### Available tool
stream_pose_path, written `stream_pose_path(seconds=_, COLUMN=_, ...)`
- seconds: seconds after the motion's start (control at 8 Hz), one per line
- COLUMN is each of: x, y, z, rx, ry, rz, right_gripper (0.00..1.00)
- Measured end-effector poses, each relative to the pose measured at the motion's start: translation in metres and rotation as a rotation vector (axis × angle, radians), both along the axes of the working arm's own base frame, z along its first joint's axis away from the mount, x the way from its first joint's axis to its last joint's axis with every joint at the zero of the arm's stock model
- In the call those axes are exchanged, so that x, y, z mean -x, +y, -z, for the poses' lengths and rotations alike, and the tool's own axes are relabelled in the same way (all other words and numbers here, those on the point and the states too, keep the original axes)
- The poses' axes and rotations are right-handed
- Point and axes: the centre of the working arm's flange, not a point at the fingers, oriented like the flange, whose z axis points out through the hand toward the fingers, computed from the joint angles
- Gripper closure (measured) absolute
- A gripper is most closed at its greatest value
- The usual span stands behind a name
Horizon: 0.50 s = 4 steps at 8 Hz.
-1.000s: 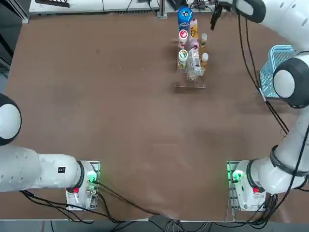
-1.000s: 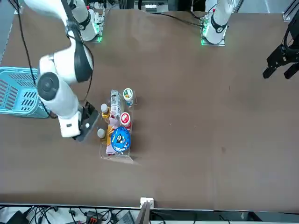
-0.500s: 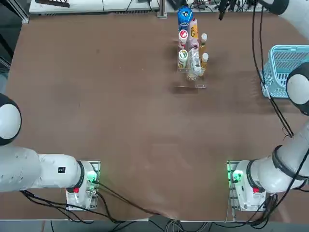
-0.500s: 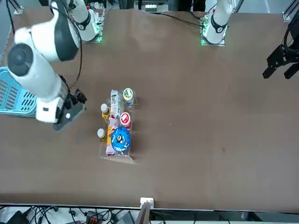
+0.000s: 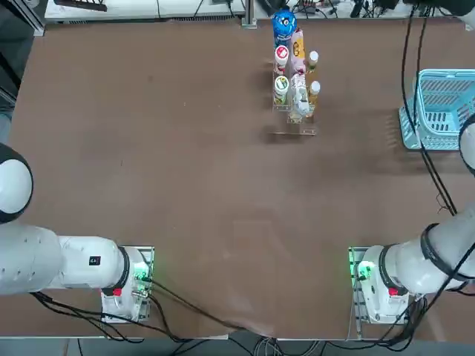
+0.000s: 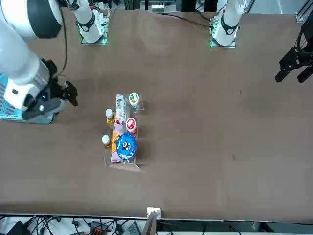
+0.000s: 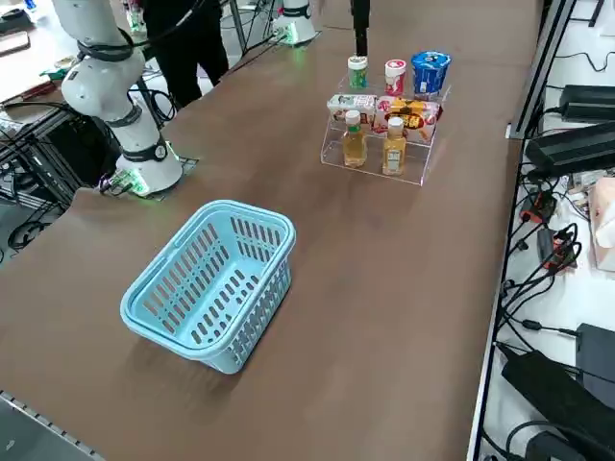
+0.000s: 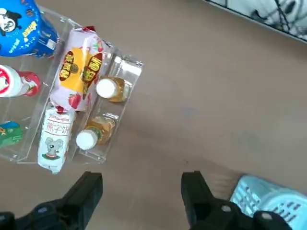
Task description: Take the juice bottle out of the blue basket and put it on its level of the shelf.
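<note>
Nearest in the right side view, the blue basket (image 7: 252, 331) is seen upright on the brown counter (image 7: 384, 317), its lattice walls whole and its open top facing up. In the front view, the end effector of the right arm (image 6: 71, 93) is held above the counter, its tips between the basket and the shelf. It is released, its two black fingers (image 8: 84, 194) spread wide with only air between them.

Farther off, two small white-capped juice bottles (image 7: 395, 146) are carried upright, a little apart, on the lowest level of the clear stepped acrylic shelf (image 7: 413, 174). Both are filled with amber liquid; which one is meant by the task cannot be told.

Behind them, a white candy packet (image 7: 352, 104) and a purple-and-yellow candy packet (image 7: 411, 111) are laid end to end. On the rearmost level are placed a green-labelled jar (image 7: 357, 72), a red-labelled jar (image 7: 395, 78) and a blue tub (image 7: 430, 72), side by side. Farthest, beyond the counter's edge, a person's dark trousers (image 7: 183, 48) are seen.
</note>
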Motion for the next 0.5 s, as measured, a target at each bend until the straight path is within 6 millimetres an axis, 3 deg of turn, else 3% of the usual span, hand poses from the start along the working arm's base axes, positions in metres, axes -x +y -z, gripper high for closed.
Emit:
stream_pose_path(seconds=0.38, x=0.028, y=-0.065, z=-0.018, rx=-0.062, ry=0.004, rz=0.129, right_gripper=0.0)
stream_pose_path(seconds=0.5, x=0.039, y=-0.073, z=-0.025, rx=-0.07, ry=0.001, rz=0.189, right_gripper=0.0)
